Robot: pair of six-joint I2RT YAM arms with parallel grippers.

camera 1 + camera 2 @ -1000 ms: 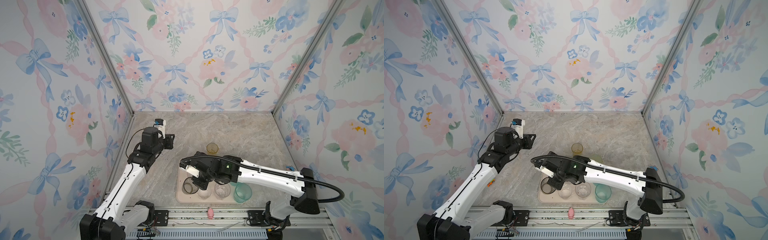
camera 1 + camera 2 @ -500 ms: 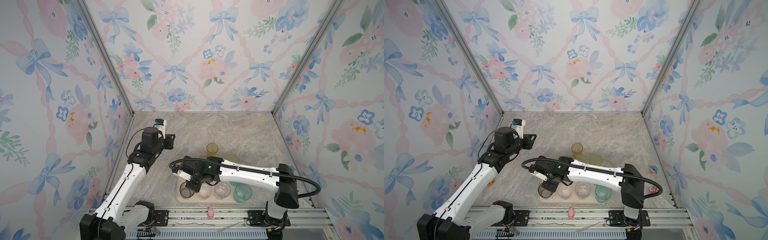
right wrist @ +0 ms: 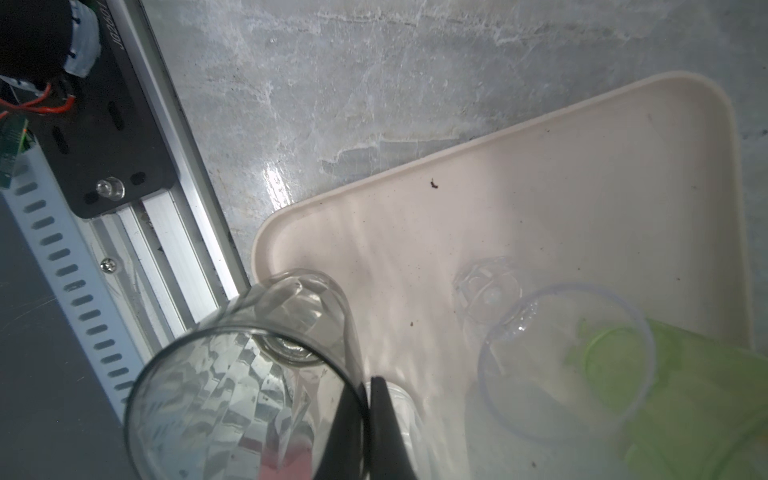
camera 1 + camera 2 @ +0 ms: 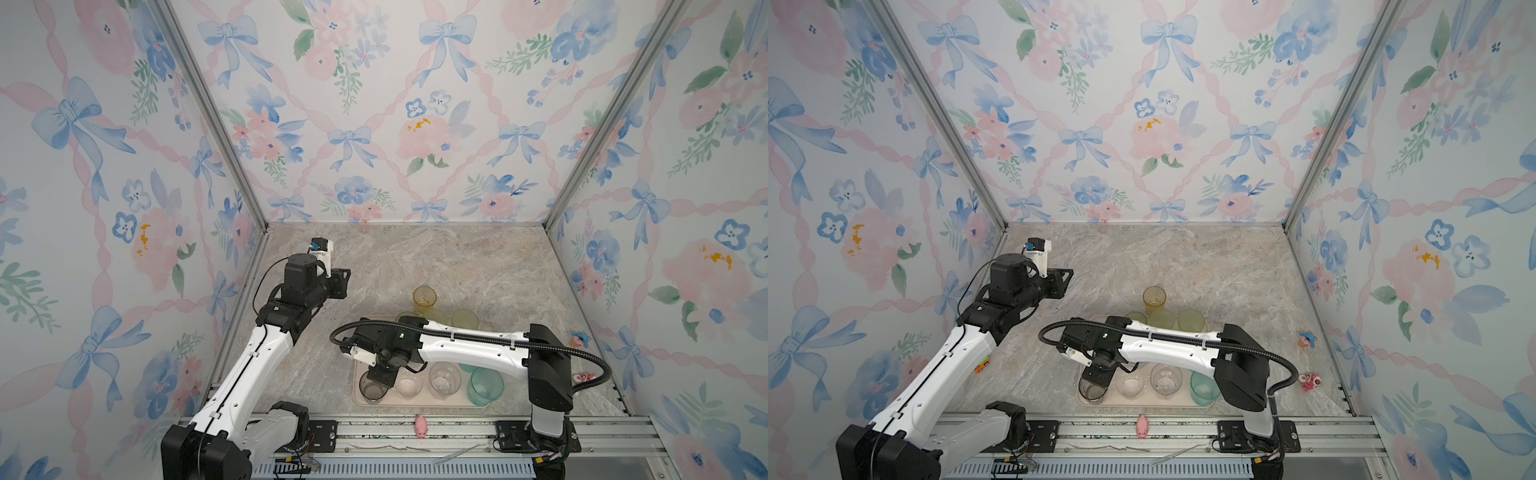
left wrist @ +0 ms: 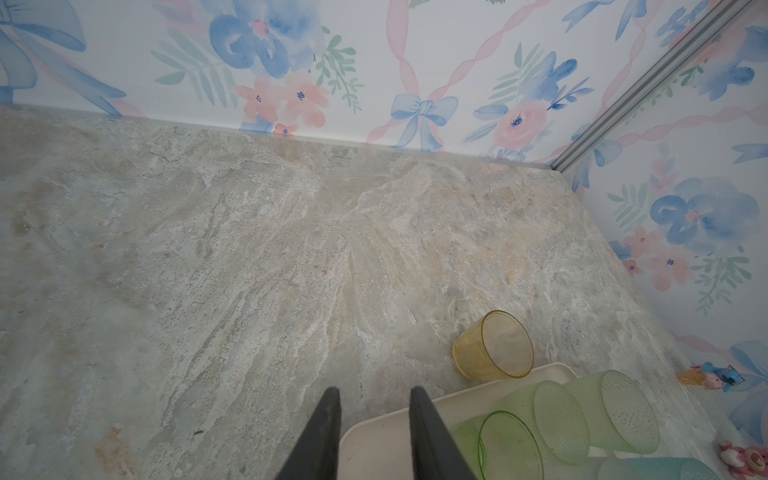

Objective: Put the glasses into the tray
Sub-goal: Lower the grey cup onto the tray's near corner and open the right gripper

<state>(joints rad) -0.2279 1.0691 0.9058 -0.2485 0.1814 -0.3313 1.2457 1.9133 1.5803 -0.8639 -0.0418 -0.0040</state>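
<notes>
I work in a lab booth dressed like a home; walls [image 4: 374, 124] of bow-and-flower paper meet at bare aluminium posts [image 4: 210, 112]; my arms [image 4: 249, 365] bolt to a slotted rail [image 4: 465, 430] fronting a marble-look tabletop [image 4: 457, 266]; wires [image 3: 41, 106] show by the mount [image 3: 104, 137].

The tray [image 4: 1147, 402] lies in the lower middle of the frame on the marbled tabletop [image 4: 1183, 266]. Along its lower edge stand a smoky grey glass [image 4: 1090, 392], two clear glasses [image 4: 1130, 386] and a teal glass [image 4: 1203, 390]. Pale green glasses [image 4: 1192, 321] crowd its upper edge. An amber glass [image 4: 1154, 299] stands on the tabletop just above the tray. The right tool [image 4: 1099, 376] points down at the smoky grey glass's rim. The left tool [image 4: 1062, 281] hangs left of centre, well apart from the tray. A pink pig toy [image 4: 1142, 427] lies on the rail [image 4: 1183, 432] below.
</notes>
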